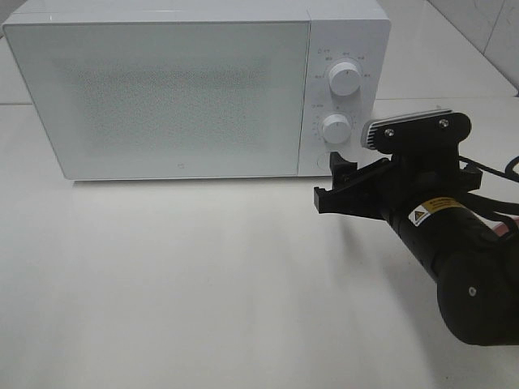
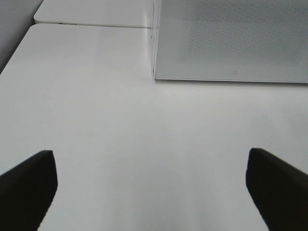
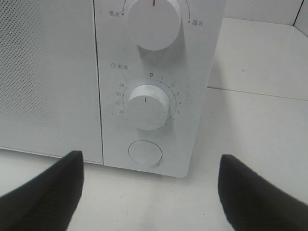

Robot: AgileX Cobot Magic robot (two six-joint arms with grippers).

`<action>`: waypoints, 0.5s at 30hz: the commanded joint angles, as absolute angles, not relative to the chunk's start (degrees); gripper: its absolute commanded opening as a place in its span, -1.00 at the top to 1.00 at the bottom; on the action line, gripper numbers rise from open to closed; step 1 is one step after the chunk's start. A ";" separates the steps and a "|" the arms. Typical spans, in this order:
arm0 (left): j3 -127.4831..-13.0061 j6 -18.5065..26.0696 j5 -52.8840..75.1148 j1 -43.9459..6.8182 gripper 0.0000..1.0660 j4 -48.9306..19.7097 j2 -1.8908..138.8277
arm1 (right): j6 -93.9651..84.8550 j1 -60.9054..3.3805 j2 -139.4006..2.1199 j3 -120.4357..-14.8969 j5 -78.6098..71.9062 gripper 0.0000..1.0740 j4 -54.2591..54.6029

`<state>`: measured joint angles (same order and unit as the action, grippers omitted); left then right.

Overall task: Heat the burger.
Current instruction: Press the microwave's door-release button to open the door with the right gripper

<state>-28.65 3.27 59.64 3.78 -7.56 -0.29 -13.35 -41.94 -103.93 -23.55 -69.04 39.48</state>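
The burger is out of view in every frame. A white microwave (image 1: pixel 178 89) stands at the back of the table with its door shut; the dotted door glass hides the inside. My right gripper (image 1: pixel 328 180) is open and empty, just in front of the microwave's control panel. In the right wrist view, the right gripper (image 3: pixel 150 159) has its dark fingers spread either side of the round door button (image 3: pixel 144 153), below the timer knob (image 3: pixel 147 107). My left gripper (image 2: pixel 150 154) is wide open and empty above bare table, facing the microwave's lower left corner (image 2: pixel 156 77).
The panel carries an upper power knob (image 1: pixel 345 81) and a lower timer knob (image 1: pixel 335 128). The white tabletop (image 1: pixel 186 275) stretches in front of the microwave. A second white table surface (image 2: pixel 91 12) adjoins at the back.
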 commanded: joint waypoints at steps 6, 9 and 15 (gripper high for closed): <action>-28.48 3.38 59.30 3.50 -0.87 -7.85 -1.66 | -10.66 -42.06 -103.99 -23.95 -73.91 -0.40 39.30; -28.48 3.38 59.30 3.50 -0.87 -7.85 -1.66 | -10.66 -42.06 -103.99 -23.95 -73.91 -0.40 39.30; -28.48 3.38 59.30 3.50 -0.87 -7.85 -1.66 | -10.83 -41.88 -105.14 -25.21 -74.03 -0.40 39.30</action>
<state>-28.65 3.27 59.64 3.78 -7.56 -0.29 -10.77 -41.94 -105.25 -24.69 -69.04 39.48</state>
